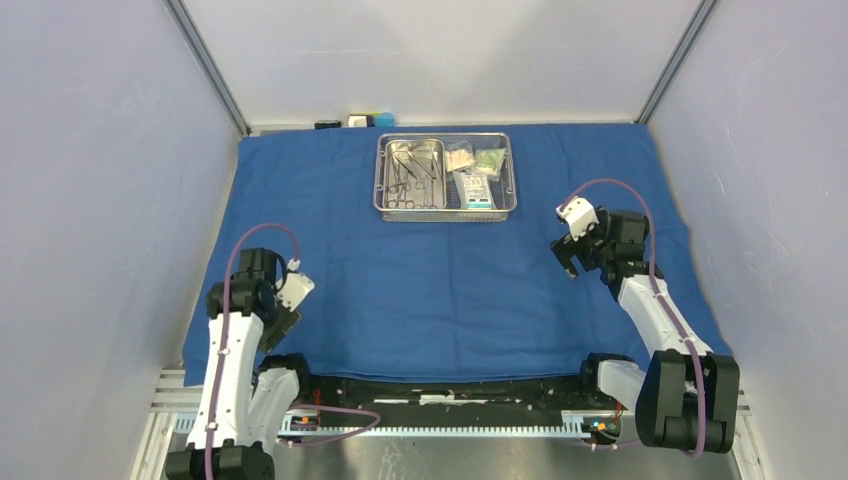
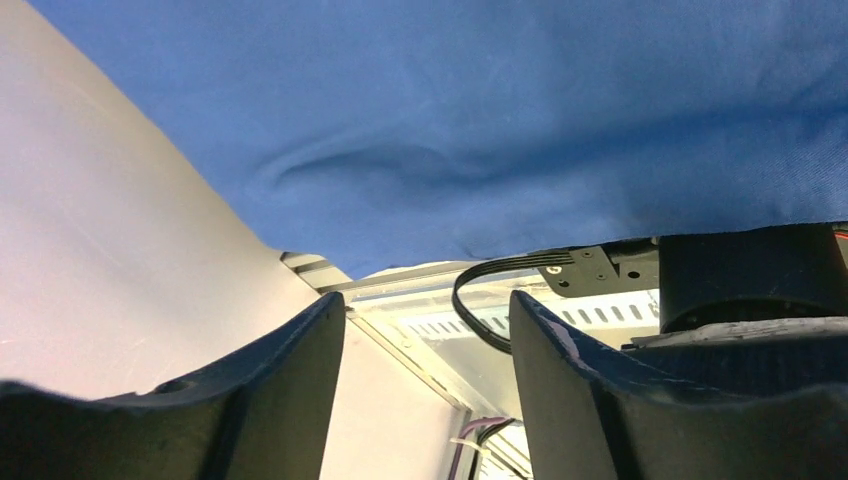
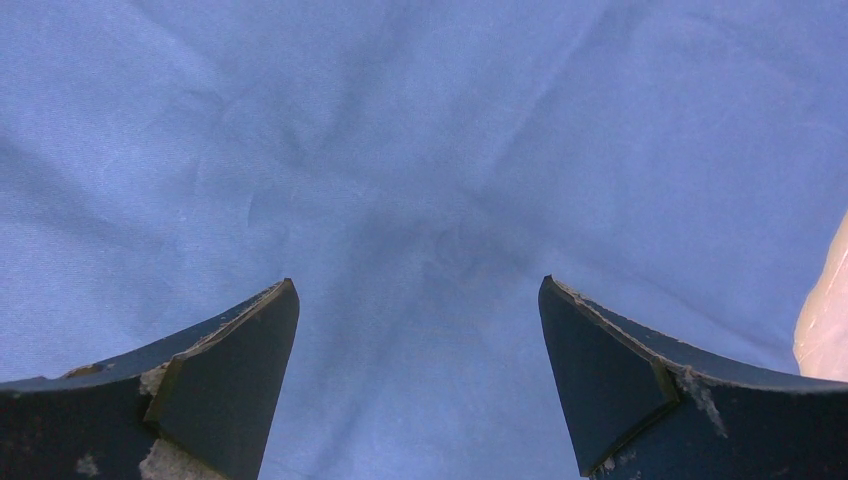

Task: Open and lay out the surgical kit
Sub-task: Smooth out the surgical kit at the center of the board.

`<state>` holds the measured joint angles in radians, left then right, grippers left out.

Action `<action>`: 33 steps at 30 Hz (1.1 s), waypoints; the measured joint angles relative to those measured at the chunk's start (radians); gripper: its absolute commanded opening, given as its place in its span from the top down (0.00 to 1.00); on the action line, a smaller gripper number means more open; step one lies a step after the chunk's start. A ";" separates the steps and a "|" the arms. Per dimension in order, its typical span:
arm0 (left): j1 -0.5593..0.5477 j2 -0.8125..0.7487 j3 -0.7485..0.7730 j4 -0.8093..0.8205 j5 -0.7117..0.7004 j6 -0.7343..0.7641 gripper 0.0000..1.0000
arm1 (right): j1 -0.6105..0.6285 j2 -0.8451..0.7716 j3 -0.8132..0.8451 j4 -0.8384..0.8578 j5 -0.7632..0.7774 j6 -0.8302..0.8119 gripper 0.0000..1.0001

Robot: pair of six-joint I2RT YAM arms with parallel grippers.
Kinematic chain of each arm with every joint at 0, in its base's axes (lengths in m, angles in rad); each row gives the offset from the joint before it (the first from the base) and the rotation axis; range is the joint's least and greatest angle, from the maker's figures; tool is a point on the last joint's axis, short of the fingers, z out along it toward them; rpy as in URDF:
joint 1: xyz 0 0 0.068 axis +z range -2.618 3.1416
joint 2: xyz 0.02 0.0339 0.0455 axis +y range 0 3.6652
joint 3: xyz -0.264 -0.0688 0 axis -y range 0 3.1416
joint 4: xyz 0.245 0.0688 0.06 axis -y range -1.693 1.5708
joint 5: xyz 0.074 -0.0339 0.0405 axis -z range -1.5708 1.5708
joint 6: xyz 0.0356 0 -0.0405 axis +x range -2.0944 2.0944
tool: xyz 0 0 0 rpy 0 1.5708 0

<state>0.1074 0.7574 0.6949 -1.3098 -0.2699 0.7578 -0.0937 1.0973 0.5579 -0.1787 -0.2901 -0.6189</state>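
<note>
The blue cloth wrap point(image 1: 450, 290) lies spread flat over the table. On its far middle stands the steel mesh tray point(image 1: 446, 213). Slim metal instruments point(image 1: 412, 175) lie in its inner pan on the left, and three small packets point(image 1: 476, 190) on the right. My left gripper point(image 1: 280, 322) hangs open over the cloth's near left corner, nothing between its fingers point(image 2: 425, 300); that view shows the cloth's point(image 2: 500, 120) front edge. My right gripper point(image 1: 568, 258) stands wide open above bare cloth point(image 3: 400, 150) on the right, holding nothing point(image 3: 417, 285).
Pale walls close in the table on the left, right and back. A few small objects point(image 1: 365, 121) sit behind the cloth at the back wall. A metal rail point(image 1: 450, 420) with the arm bases runs along the near edge, and a black cable point(image 2: 480, 300) loops there.
</note>
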 measured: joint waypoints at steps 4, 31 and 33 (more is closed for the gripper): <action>0.001 0.058 0.074 0.008 0.015 -0.005 0.27 | 0.000 0.000 0.005 -0.026 -0.031 -0.027 0.03; -0.280 0.301 0.089 0.087 0.528 0.291 0.22 | 0.028 -0.163 -0.017 -0.684 0.092 -0.610 0.03; -0.285 0.332 0.062 0.123 0.508 0.297 0.23 | 0.028 -0.163 -0.066 -0.684 0.139 -0.618 0.02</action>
<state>-0.1776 1.0893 0.7567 -1.1870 0.2382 1.0546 -0.0654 0.9340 0.4923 -0.8627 -0.1513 -1.2369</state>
